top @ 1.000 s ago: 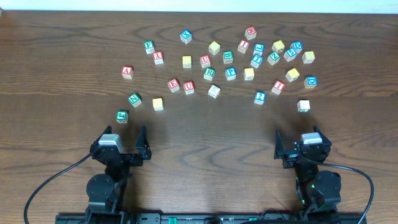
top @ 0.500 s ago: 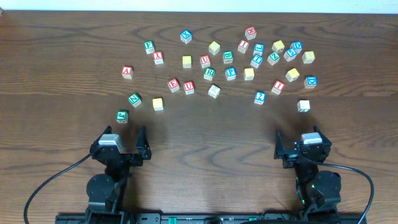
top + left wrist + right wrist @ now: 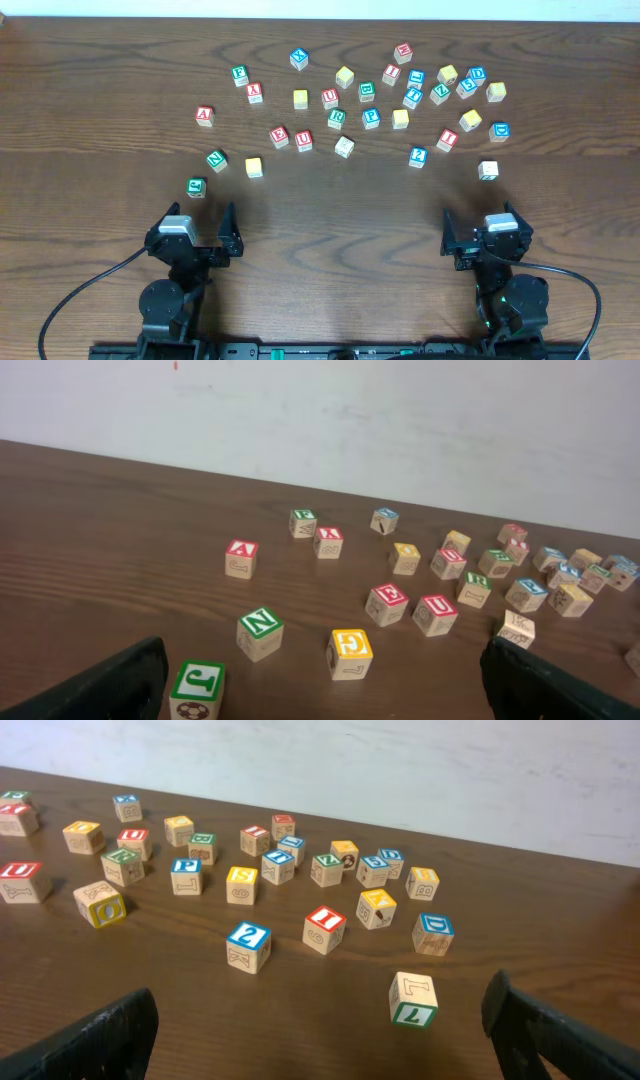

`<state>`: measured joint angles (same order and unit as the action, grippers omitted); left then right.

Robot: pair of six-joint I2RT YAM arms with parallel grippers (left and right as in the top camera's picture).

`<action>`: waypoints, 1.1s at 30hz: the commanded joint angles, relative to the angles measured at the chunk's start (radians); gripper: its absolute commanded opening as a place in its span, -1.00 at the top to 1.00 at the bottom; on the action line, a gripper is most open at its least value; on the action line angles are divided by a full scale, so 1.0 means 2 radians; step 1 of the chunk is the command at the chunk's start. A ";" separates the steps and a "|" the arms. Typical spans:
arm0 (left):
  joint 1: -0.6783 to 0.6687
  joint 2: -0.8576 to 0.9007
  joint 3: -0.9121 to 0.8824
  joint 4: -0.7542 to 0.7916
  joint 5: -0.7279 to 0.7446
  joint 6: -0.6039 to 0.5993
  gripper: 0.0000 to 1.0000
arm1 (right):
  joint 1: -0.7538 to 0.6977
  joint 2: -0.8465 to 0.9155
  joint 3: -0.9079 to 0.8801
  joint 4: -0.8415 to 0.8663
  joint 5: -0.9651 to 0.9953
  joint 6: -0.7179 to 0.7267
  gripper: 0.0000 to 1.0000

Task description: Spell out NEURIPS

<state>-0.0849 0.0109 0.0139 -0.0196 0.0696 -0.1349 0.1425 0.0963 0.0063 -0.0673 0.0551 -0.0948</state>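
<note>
Nothing's budged in the last second, so the spelling hasn't started. Above the table (image 3: pixel 330 205), the left gripper (image 3: pixel 195 224) and right gripper (image 3: pixel 484 230) hover by the near edge, jaws wide open, holding nothing. Letters lie scattered over the far half: green N (image 3: pixel 216 158) on the left, red E (image 3: pixel 279 135) beside red U (image 3: pixel 304 140), then green R (image 3: pixel 336 118), blue P (image 3: pixel 371 117), yellow S (image 3: pixel 400 118), and red I (image 3: pixel 447 139) rightward.

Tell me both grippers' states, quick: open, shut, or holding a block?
Left gripper: open, holding nothing.
Right gripper: open, holding nothing.
</note>
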 commanded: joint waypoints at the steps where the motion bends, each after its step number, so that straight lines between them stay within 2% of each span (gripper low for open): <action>1: 0.001 -0.003 0.009 -0.020 0.019 -0.003 -0.96 | -0.003 -0.002 0.000 -0.002 -0.001 0.002 -0.99; 6: 0.001 0.018 0.049 -0.023 0.010 0.015 -0.96 | -0.003 -0.002 0.000 -0.002 -0.001 0.002 -0.99; 10: 0.001 0.082 0.097 -0.024 0.008 0.025 -0.96 | -0.003 -0.002 0.000 -0.002 -0.001 0.002 -0.99; 18: 0.001 0.335 0.274 -0.041 0.008 0.024 -0.96 | -0.003 -0.002 0.000 -0.002 -0.001 0.002 -0.99; 26: 0.002 0.549 0.496 -0.157 0.008 0.022 -0.97 | -0.003 -0.002 0.000 -0.002 -0.001 0.002 -0.99; 30: 0.017 0.614 0.583 -0.218 -0.001 -0.039 -0.96 | -0.003 -0.002 0.000 -0.002 -0.001 0.002 -0.99; 33: 0.031 0.647 0.631 -0.241 -0.001 -0.054 -0.96 | -0.003 -0.002 0.000 -0.002 -0.001 0.002 -0.99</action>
<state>-0.0513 1.2598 1.1763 -0.4763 0.0765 -0.1768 0.1425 0.0959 0.0063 -0.0677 0.0547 -0.0948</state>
